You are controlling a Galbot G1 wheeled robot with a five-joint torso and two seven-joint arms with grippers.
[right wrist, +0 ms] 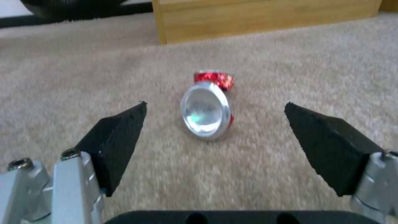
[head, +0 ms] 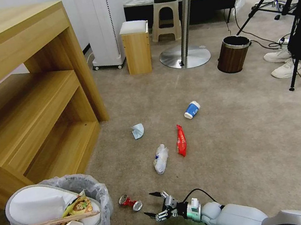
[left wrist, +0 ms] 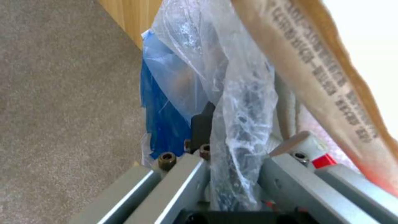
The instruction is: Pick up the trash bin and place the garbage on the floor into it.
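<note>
Reaching low over the floor (head: 241,143), the right hand (head: 152,204) hangs with its two black fingers (right wrist: 118,146) spread wide, aimed at the crushed red can (head: 130,202), which lies just beside the trash bin (head: 99,199) on the side away from the wooden shelf unit (head: 33,109). No finger touches the can yet; carpet shows between it and both pads in the right wrist view.

The step in hand looks like the approach to picking up that can. The bin is already gripped: the left hand (left wrist: 226,149) is closed on its rim, pinching the crinkled plastic liner (left wrist: 244,102) over the dark wall, and it seems to be held off the carpet, though that is hard to judge from these views. Slippers, a carton and a wooden stick already sit inside.

The can lies on its side, its long axis running roughly toward the bin, with its silver end (right wrist: 206,112) facing the right hand and its squashed red body (right wrist: 215,78) trailing behind. The fingers straddle that axis, so the next move calls for easing forward and down until the pads flank the can's sides, then closing across its narrow width rather than along its length.

Farther from the bin lie a crushed bottle (head: 161,158), a red wrapper (head: 180,141), a tissue (head: 137,131) and a blue paper cup (head: 192,110), all waiting.
</note>
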